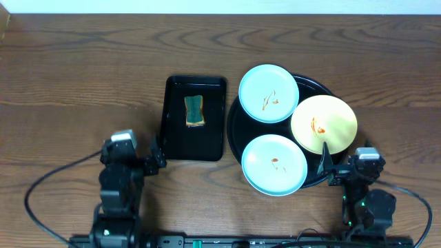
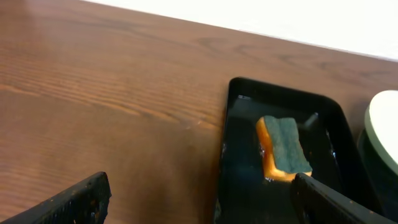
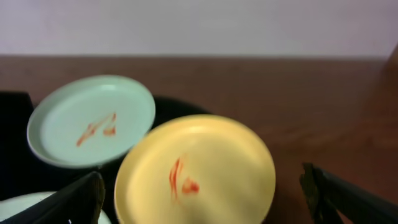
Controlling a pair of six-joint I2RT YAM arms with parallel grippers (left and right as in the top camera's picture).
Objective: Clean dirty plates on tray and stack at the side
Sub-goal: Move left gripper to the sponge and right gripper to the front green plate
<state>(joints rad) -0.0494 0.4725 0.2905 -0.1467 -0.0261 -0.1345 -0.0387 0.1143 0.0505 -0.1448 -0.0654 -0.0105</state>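
No writing, label, brand, number or sign can be read in any view. The only marks are orange-brown smears on the far light blue plate (image 1: 269,93) at the tray's (image 1: 236,131) far edge, the pale yellow plate (image 1: 324,124) at its right edge and the near light blue plate (image 1: 274,164) at its near edge. They form no letters.

Yellow plate (image 3: 205,168), smeared orange, lies at the right edge of the tray (image 3: 174,107). Blue plate (image 3: 93,121), also smeared, sits just beside it, upper left. Third plate (image 3: 25,208) shows only its edge, lower left. Tool (image 3: 202,190) fingers (image 3: 78,199) stand wide apart, empty.
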